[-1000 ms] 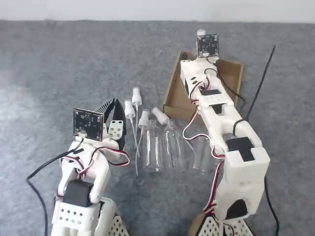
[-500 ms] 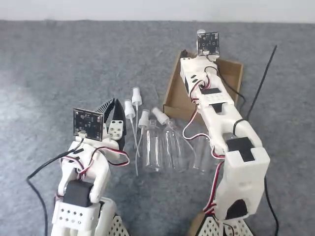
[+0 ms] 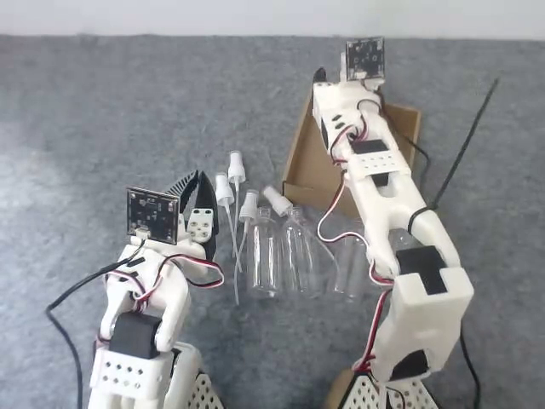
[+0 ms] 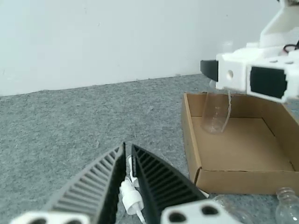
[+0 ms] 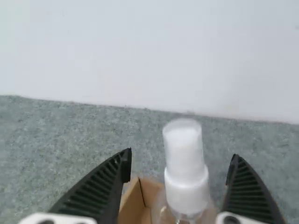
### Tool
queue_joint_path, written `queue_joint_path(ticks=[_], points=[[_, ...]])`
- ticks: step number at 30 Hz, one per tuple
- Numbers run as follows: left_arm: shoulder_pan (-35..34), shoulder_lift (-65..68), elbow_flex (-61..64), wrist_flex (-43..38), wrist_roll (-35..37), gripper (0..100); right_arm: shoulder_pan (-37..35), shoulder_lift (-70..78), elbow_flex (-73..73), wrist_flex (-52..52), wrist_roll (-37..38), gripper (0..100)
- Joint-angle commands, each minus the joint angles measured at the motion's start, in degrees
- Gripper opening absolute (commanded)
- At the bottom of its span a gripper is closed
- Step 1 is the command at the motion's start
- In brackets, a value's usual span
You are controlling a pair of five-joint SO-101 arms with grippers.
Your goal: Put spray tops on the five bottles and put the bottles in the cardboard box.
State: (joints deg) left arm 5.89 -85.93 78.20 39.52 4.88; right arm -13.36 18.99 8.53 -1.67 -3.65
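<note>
the bottle with its spray top on stands in the cardboard box, at the upper right of the left wrist view. it is close to the box's back left corner and seemingly upright on the floor. the right gripper sits around it with jaws spread wide, a clear gap on either side of the white top, gripping nothing. the step in hand looks like the set-down of this bottle, so the sound way on would be to keep the jaws wide and rise straight up until the fingertips are above the top before swinging away. a sideways drag could clip the top and tip a light, empty bottle. in the lower middle of the high view, clear bottles lie side by side on the table with loose spray tops just above them. the left gripper rests just beside those tops at lower left, jaws all but closed and empty. the right wrist view gives the clearance round the top, the left wrist view adds the bottle's body side-on against the box wall, and the high view adds the layout of what is left to cap, so the task reads as early.
</note>
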Motion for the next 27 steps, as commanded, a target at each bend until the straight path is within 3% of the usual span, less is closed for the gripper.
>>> queue_joint_path(ticks=[1,11,27], points=[[-0.4,-0.7,-0.4,-1.6,-0.2,1,1.3,-7.4,-8.0,4.4,0.6,28.0],[-0.4,-0.7,-0.4,-1.6,-0.2,1,2.3,-20.0,-22.9,29.9,0.6,27.9],[-0.4,-0.7,-0.4,-1.6,-0.2,1,2.6,-44.4,-23.3,96.0,0.8,28.1]])
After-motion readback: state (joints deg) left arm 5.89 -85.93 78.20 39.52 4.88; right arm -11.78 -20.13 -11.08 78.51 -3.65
